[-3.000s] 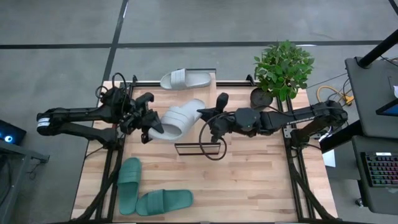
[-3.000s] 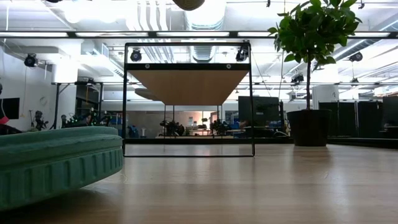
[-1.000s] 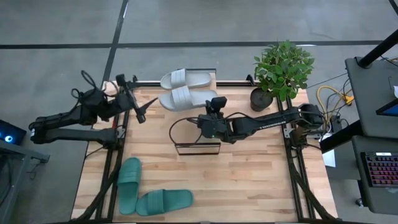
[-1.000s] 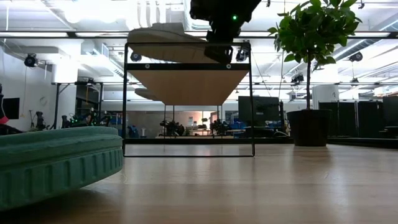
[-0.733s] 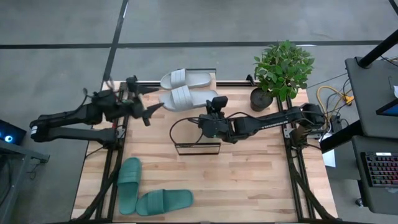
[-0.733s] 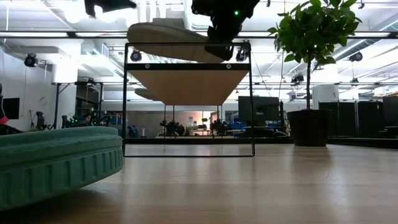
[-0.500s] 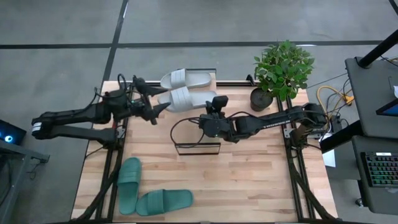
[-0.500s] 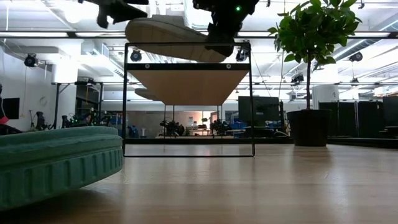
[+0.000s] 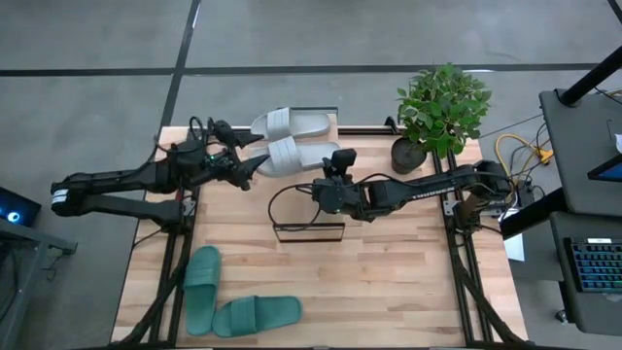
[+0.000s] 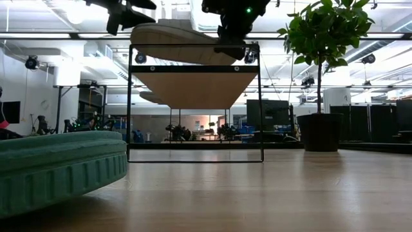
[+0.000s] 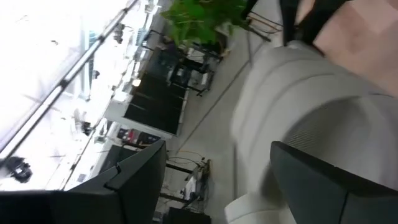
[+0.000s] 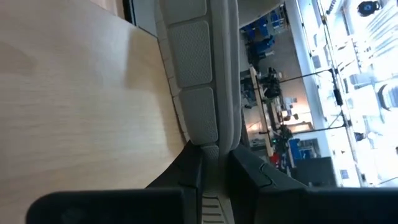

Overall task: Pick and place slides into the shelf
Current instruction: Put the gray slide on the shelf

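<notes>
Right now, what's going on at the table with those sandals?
The right gripper is shut on the edge of a pale grey-white foam slide, holding it above the narrow wood-topped shelf. The left gripper, fingers open, is at that slide's other end. A second pale slide already lies on the shelf. Two teal green slides wait on the table's near-left corner.

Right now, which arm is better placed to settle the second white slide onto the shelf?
The right. Its gripper is clamped on the near white slide, which hangs tilted above the shelf. The left gripper is open at the slide's other end, holding nothing.
</notes>
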`<state>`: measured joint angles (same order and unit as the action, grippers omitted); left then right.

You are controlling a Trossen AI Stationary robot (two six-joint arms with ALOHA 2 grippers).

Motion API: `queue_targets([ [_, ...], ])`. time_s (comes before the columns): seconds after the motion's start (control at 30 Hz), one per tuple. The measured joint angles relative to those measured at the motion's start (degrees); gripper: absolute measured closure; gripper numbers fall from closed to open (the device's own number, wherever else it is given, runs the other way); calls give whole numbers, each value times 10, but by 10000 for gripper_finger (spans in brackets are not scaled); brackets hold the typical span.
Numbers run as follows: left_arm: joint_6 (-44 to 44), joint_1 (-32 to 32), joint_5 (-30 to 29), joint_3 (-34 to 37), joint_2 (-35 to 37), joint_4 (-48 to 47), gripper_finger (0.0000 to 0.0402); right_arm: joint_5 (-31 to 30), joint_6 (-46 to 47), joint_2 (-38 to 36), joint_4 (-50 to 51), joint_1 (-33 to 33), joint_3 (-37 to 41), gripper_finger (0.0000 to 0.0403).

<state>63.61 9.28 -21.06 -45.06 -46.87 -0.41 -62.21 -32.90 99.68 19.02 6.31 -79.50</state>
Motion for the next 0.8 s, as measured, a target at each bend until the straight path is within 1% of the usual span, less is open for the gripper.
queue_targets([
  [0.1, 0, 0, -2, 0, 22, -3, 130, -46, -8, 0, 12, 0, 0, 368],
  [0.13, -1, 0, -3, 0, 31, -7, 130, -52, -8, -3, 20, 0, 0, 368],
  [0.23, -23, 0, -2, 1, 54, -35, 130, -53, -4, -11, 22, -1, 0, 368],
  [0.37, -65, 0, 2, 3, 73, -114, 130, -53, -4, -28, 23, -1, 0, 368],
  [0.47, -88, 0, 24, 6, 69, -137, 137, -48, -5, -41, 22, -1, 0, 368],
  [0.57, -87, -1, 39, 6, 53, -133, 153, -48, -5, -50, 21, -1, 0, 368],
  [0.7, -74, 0, 23, 6, 25, -104, 175, -17, -1, -51, 29, -1, 1, 368],
  [0.8, -59, 0, 5, 6, 12, -87, 183, -7, 5, -51, 32, -1, 1, 368],
])
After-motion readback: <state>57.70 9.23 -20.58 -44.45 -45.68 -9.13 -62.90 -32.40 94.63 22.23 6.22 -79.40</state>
